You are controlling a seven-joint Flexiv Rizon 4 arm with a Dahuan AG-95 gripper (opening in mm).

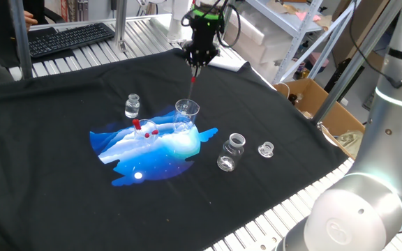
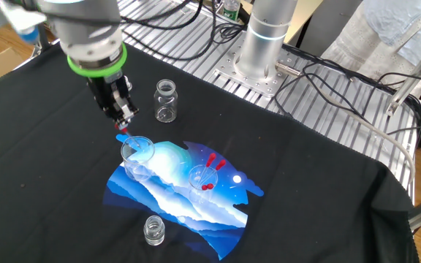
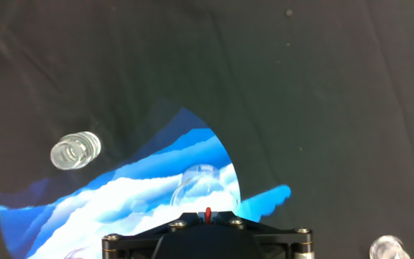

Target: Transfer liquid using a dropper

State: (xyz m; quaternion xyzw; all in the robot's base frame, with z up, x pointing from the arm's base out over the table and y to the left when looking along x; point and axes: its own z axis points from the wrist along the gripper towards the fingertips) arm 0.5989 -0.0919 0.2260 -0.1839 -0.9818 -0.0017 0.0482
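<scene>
Above the clear beaker on the blue-and-white print, the dropper hangs upright, its red bulb pinched between the fingers of the gripper, which are closed tight on it; the slim tube points down toward the beaker's mouth. Beside the beaker stands a second clear cup holding red pieces. A small jar sits on the black cloth beyond the print, another open jar stands nearer the cloth's edge, and a small glass stopper lies just beside it.
</scene>
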